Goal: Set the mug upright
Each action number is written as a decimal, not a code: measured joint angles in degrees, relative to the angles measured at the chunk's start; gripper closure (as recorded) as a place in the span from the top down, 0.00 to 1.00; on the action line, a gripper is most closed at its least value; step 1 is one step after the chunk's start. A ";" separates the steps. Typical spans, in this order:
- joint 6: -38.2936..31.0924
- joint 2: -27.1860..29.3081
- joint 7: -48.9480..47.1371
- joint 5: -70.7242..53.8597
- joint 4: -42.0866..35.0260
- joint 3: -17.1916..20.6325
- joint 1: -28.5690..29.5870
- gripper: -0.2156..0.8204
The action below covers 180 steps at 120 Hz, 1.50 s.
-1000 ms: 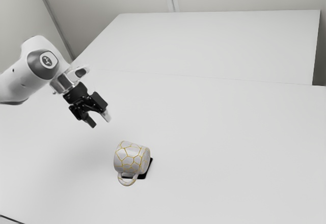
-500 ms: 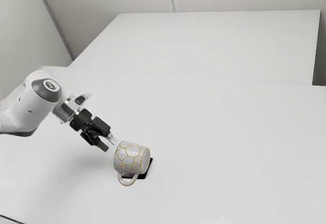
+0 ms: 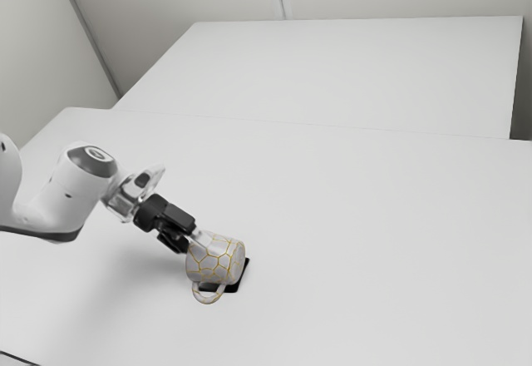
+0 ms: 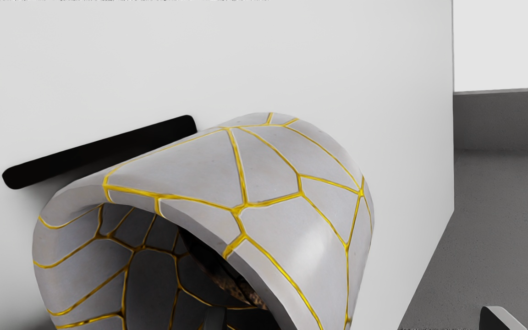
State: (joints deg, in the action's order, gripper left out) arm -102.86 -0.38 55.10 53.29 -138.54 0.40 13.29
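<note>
1. Squaring up on the rim comes first: the gold-veined mug [image 3: 214, 259] lies on its side on the tabletop [image 3: 357, 241], mouth toward the hand [image 3: 194, 244], base toward the exterior view's right. The hand is open, with one fingertip [image 4: 215, 319] at the mouth and the other finger [image 4: 492, 319] outside, so the wall stands between them.
2. Before closing, centre the hand on that wall – the outer finger stands well apart from it, and a lopsided close would likely shove or roll the mug.
3. Let the inner finger reach far enough past the rim [image 4: 264, 276] for a firm bite, yet stop short of pressing the hand against the lip.
4. Close gently until both pads meet the wall, then test the grip with a slight lift; smooth glaze may slip.
5. Turn the mouth upward and the base down in one slow arc, giving the base room to swing and keeping the handle [image 3: 207, 297] from catching on the tabletop.
6. Mind the black slab [image 3: 240, 276] beside the mug – it may reach under it, though the overlap is hard to judge. Set the base down flat on bare tabletop, then release without tugging the rim.
</note>
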 joint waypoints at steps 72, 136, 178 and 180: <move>2.12 0.82 6.24 1.40 0.26 1.80 1.30 0.09; -19.51 9.03 2.96 -35.17 5.73 16.85 0.80 0.03; -32.14 9.29 -0.70 -49.05 1.75 20.44 0.96 0.03; -32.50 9.26 -0.84 -49.28 1.57 20.46 0.97 0.03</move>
State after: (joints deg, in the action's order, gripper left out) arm -135.36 8.88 54.26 4.01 -136.97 20.86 14.26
